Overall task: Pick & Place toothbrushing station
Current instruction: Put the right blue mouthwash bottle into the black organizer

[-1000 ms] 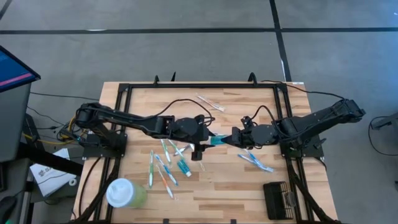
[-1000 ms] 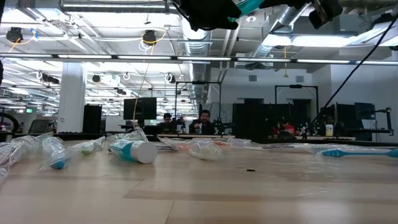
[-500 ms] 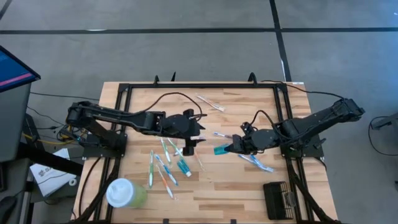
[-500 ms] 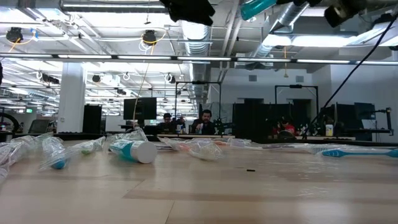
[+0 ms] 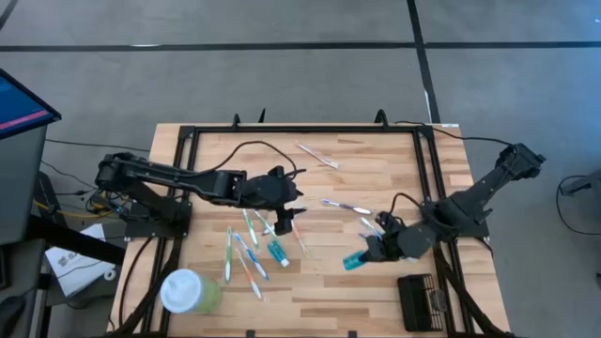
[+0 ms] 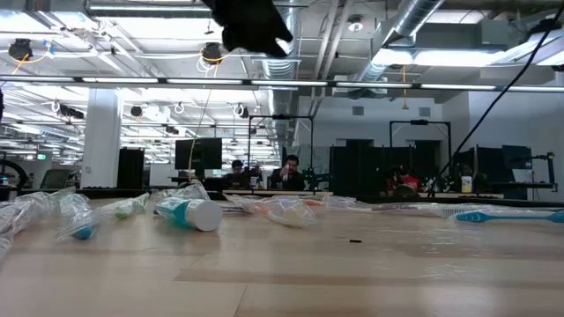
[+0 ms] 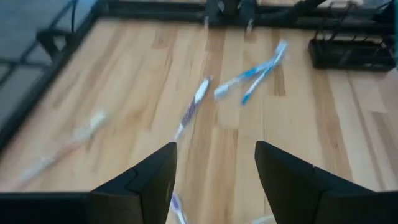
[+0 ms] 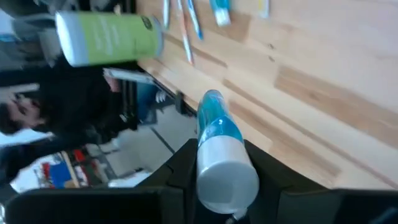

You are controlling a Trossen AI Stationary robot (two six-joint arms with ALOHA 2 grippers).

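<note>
While the right gripper (image 5: 368, 255) clamps a blue tube (image 5: 353, 261) with a white cap, the black holder (image 5: 420, 301) sits at the wooden table's (image 5: 376, 300) near right corner, just beside that gripper. Loose toothbrushes (image 5: 246, 246) and a green cup (image 5: 189, 291) lie left. The left gripper (image 5: 285, 218) hovers mid-table, fingers apart and empty. Beyond the table, people sit in an open workshop. Since one second ago, the right arm carried the tube from mid-table toward the holder.
</note>
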